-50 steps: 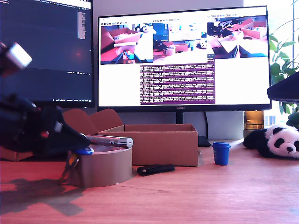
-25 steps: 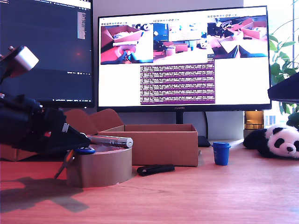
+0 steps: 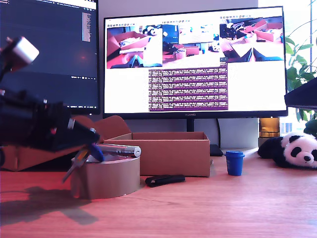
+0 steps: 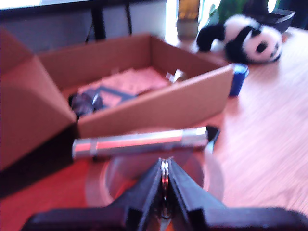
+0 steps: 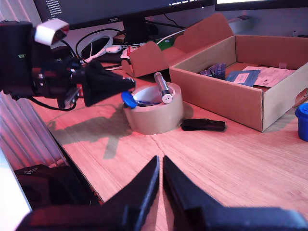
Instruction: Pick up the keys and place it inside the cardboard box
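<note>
The keys point(image 3: 94, 150), a blue-headed key with metal keys dangling from it, hang at the exterior view's left just over the rim of a brown tape roll point(image 3: 106, 176). My first gripper point(image 3: 91, 137) is shut on them. In the first wrist view the first gripper point(image 4: 164, 162) pinches the thin silver ring of the keys point(image 4: 164, 179). The second wrist view shows the keys' blue head point(image 5: 128, 99) under the first gripper point(image 5: 128, 86). The cardboard box point(image 3: 173, 153) point(image 4: 154, 103) point(image 5: 231, 96) lies open behind the roll. My second gripper point(image 5: 160, 159) is shut on nothing, over bare table.
A silver tube point(image 3: 119, 148) point(image 4: 139, 143) lies across the tape roll point(image 5: 154, 115). A flat black stick point(image 3: 165, 180) point(image 5: 203, 125) lies by the box front. A blue cup point(image 3: 235, 162) and a toy panda point(image 3: 297, 148) stand at the exterior view's right. Monitors stand behind.
My first gripper has risen with the keys. The keys went from hanging beside the tape roll's wall to hanging at its rim.
</note>
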`<state>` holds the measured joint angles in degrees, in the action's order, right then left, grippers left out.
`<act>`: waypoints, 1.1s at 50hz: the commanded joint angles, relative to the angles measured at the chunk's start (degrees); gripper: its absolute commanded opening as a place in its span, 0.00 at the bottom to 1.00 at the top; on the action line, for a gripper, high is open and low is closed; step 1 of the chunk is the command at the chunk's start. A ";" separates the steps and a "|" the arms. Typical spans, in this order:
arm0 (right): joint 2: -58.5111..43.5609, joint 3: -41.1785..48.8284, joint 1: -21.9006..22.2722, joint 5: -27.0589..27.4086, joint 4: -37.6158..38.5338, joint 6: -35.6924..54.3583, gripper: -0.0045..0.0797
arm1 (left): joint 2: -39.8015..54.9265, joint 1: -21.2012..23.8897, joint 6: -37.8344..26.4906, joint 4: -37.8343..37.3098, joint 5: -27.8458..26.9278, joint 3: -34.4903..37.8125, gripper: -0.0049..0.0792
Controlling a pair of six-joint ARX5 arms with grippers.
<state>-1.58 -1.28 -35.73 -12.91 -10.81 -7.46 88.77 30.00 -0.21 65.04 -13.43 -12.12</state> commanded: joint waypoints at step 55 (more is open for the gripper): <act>-0.02 0.31 -0.15 14.71 2.38 -3.21 0.04 | -2.23 0.17 -2.56 -18.38 -5.66 -24.22 0.03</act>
<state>-1.58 -1.28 -35.73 1.15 -9.02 -10.50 86.91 29.98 -2.09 47.03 -19.00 -35.35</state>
